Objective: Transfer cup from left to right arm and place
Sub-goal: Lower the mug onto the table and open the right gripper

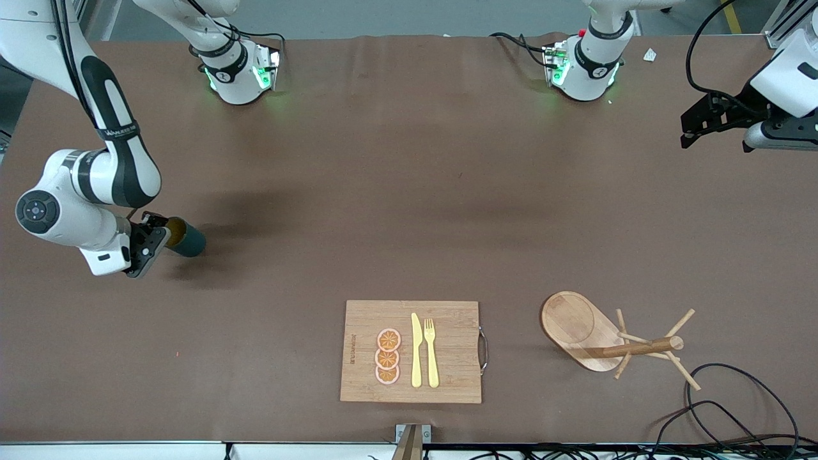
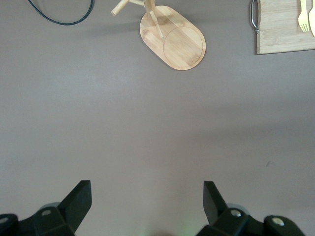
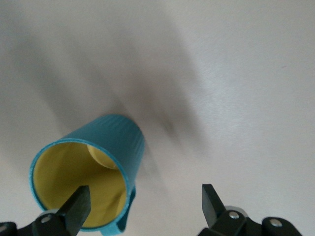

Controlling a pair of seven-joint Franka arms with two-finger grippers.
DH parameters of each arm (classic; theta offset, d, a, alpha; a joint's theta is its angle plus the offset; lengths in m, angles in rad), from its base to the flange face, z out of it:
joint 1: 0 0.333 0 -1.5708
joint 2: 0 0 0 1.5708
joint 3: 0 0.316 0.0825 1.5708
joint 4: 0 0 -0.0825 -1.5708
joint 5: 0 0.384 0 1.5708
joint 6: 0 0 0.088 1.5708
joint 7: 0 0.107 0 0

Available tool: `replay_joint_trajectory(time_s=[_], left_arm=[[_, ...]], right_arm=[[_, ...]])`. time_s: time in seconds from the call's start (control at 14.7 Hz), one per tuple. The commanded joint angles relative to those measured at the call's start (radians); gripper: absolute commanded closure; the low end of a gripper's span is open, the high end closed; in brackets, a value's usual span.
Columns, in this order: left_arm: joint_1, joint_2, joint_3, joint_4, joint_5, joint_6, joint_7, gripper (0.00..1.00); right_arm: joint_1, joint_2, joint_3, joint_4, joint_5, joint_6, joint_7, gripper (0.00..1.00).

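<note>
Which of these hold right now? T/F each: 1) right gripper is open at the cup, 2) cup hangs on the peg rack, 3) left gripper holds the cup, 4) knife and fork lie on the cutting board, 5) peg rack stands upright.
1) True. The right gripper stands open, one finger across the rim of the cup.
2) False. The cup is at the right arm's end of the table; the peg rack is bare.
3) False. The left gripper is open and empty, waiting.
4) True. Knife and fork lie on the cutting board.
5) True. It stands upright.
</note>
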Motion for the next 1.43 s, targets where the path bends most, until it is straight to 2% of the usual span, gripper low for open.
replay_joint_trajectory(time_s=[0.0,0.2,0.54,0.88,1.02,1.09,1.22,1.36], left_arm=[[0.008,-0.013,-0.001,-0.011,-0.014,0.013,0.014,0.0],[0.012,-0.013,-0.001,-0.012,-0.014,0.013,0.011,0.0],[0.015,-0.02,-0.001,-0.015,-0.016,0.012,0.005,0.0],[0.012,-0.018,-0.003,-0.017,-0.016,0.018,-0.004,0.0],[0.012,-0.02,-0.003,-0.019,-0.016,0.021,-0.004,0.0],[0.014,-0.02,-0.003,-0.019,-0.016,0.021,-0.004,0.0],[0.014,-0.018,-0.003,-0.02,-0.016,0.021,-0.006,0.0],[0.014,-0.016,-0.003,-0.02,-0.016,0.021,-0.006,0.0]], right_arm=[[-0.017,-0.055,0.014,0.03,-0.018,-0.027,-0.063,0.0],[-0.015,-0.051,0.013,0.155,-0.013,-0.168,-0.246,0.0],[-0.02,-0.048,0.013,0.261,-0.01,-0.227,-0.254,0.0],[0.026,-0.025,0.013,0.462,-0.018,-0.401,-0.195,0.0],[0.034,-0.026,0.013,0.484,-0.009,-0.405,-0.183,0.0],[0.025,-0.026,0.013,0.485,0.0,-0.405,-0.172,0.0],[-0.01,-0.028,0.008,0.485,0.126,-0.406,0.006,0.0],[-0.015,-0.037,0.01,0.485,0.155,-0.46,0.085,0.0]])
